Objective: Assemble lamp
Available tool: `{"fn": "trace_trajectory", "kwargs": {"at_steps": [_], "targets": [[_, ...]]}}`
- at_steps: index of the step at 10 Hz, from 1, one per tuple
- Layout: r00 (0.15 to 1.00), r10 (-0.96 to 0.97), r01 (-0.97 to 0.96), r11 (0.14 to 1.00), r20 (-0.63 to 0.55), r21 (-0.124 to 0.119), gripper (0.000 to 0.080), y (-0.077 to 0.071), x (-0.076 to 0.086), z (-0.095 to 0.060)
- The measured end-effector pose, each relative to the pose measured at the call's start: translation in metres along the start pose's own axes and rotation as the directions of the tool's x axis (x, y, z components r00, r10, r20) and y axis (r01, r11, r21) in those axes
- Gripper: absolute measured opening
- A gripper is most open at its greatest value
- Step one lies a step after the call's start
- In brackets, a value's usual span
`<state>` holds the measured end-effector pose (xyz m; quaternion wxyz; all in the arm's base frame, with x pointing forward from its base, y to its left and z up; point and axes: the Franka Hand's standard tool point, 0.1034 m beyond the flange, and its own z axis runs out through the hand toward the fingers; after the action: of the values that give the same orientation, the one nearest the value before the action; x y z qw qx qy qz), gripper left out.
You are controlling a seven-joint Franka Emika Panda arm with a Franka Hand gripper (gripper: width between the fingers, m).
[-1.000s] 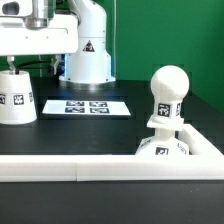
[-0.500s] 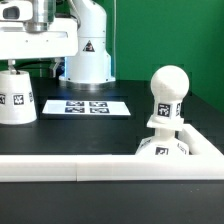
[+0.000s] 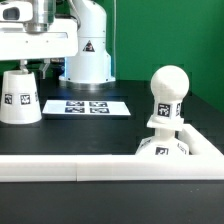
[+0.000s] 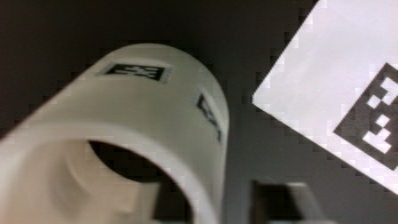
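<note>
While the gripper (image 3: 28, 60) hangs right over the shade (image 3: 19, 96) at the exterior view's left, whether its fingers are closing can't be told: fingertips show at the shade's top there and only dark blurred tips show by the shade (image 4: 143, 150) in the wrist view. Shade stands on the black table (image 3: 90, 135), narrow end up, just beside the marker board (image 3: 86, 105). Bulb (image 3: 168, 95) sits upright on the base (image 3: 165, 148) at the exterior view's right, well apart from the shade.
</note>
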<state>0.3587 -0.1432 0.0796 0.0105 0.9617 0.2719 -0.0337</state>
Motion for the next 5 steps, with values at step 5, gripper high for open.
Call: {"fn": "trace_trajectory", "kwargs": {"at_steps": [5], "targets": [[1.000, 0.000, 0.000, 1.000, -0.002, -0.002, 0.0045, 0.0005, 0.0007, -0.0009]]}}
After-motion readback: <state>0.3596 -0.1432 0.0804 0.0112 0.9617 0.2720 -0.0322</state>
